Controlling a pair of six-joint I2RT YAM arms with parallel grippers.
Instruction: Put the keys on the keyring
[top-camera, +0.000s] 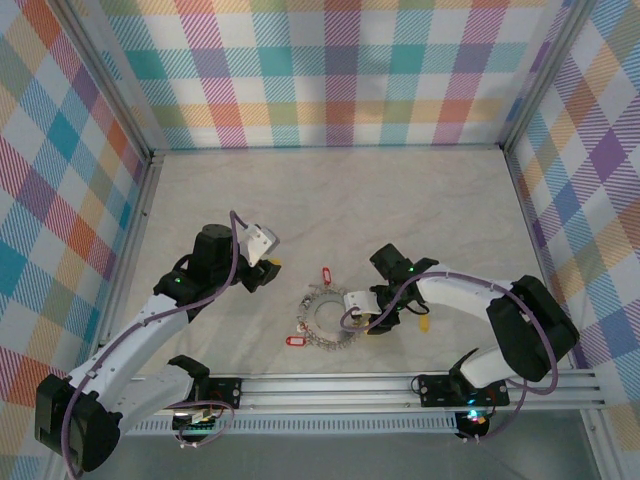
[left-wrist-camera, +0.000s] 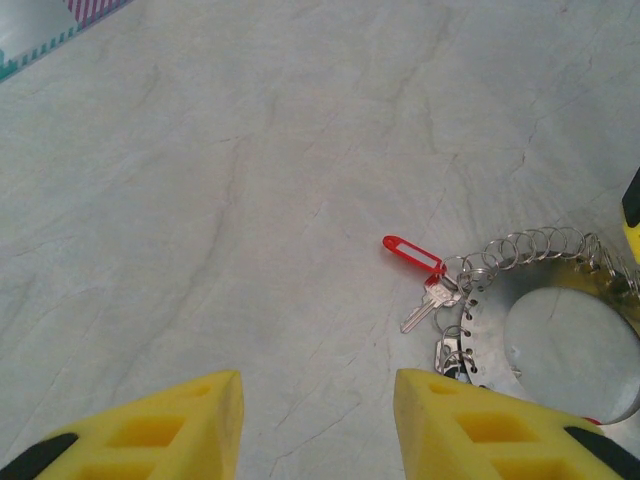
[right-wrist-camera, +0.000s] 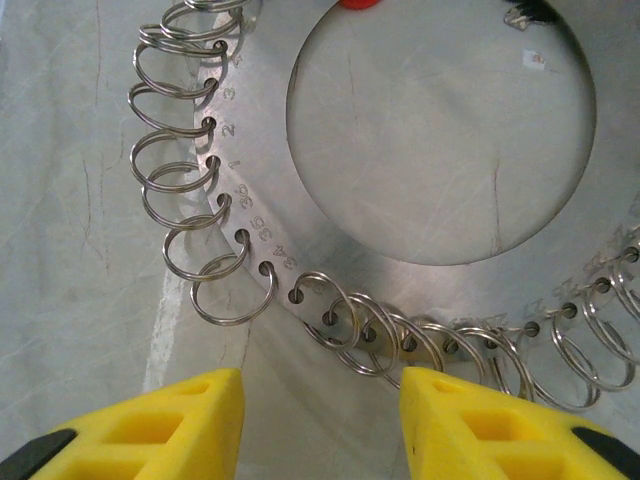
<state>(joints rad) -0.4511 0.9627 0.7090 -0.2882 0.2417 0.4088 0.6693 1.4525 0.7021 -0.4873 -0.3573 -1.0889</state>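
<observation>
Marble-look table (top-camera: 400, 200), plaid walls all round. One keyring (top-camera: 310, 322) lies near the middle of the near edge, with two red tags: far tag (top-camera: 325, 272) and near tag (top-camera: 296, 341). One silver key (left-wrist-camera: 425, 305) hangs by the far tag. Left gripper (top-camera: 268, 266) sits well apart from the ring, fingers spread and empty. Right gripper (right-wrist-camera: 322, 420) is over the ring's rim, fingers apart too, gripping nothing.
</observation>
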